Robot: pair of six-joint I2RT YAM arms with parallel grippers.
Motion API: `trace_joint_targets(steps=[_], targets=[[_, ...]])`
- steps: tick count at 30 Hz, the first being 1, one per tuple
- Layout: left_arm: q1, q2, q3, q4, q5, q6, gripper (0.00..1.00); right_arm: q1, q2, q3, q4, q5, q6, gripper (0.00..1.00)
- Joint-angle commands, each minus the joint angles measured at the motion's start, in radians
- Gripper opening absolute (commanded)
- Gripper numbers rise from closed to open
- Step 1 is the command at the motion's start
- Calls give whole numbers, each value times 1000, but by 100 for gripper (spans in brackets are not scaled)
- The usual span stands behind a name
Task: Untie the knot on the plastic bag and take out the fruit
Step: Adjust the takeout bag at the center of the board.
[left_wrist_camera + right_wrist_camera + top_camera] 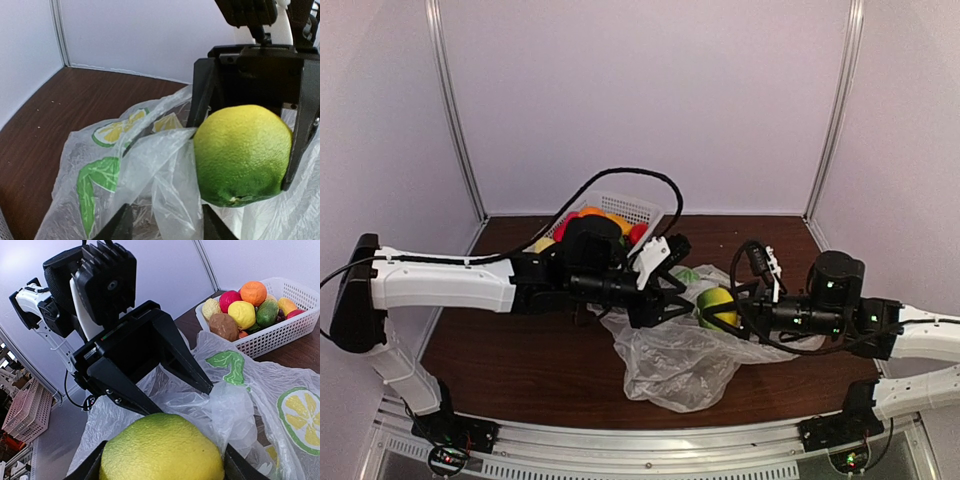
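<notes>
- Far left, the left arm [440,282] reaches across the dark wooden table [520,350] toward the middle.
- Behind it, at the back, sits the white lattice basket [285,330], piled with toy fruits [242,307]: orange, red, yellow, brown and green.
- Centre: the left gripper [166,210] is at the plastic bag [675,360], fingers spread apart. Loose film bunches between them, not pinched.
- The bag lies crumpled on the table at mid-front, lime slice prints showing, its upper film lifted up between the two grippers.
- Just right of it, the yellow-green fruit [240,150] is bare and clear of the bag, with film brushing its side.
- The right gripper [165,446] is clamped on that fruit, one finger on each flank, holding it off the table.
</notes>
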Motion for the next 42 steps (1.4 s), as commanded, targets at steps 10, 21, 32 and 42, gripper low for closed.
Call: trace_joint_targets(steps=[10, 21, 32, 42], targets=[[-4, 7, -4, 31, -178, -37, 0, -28, -57, -46, -19, -33, 32, 33], [8, -10, -21, 22, -262, -66, 0, -34, -141, -69, -81, 12, 40, 35], [62, 8, -40, -18, -386, -139, 0, -34, -204, -63, -139, 61, 47, 36], [54, 2, -30, 13, -155, -76, 31, -35, -202, -75, -94, 55, 75, 38]])
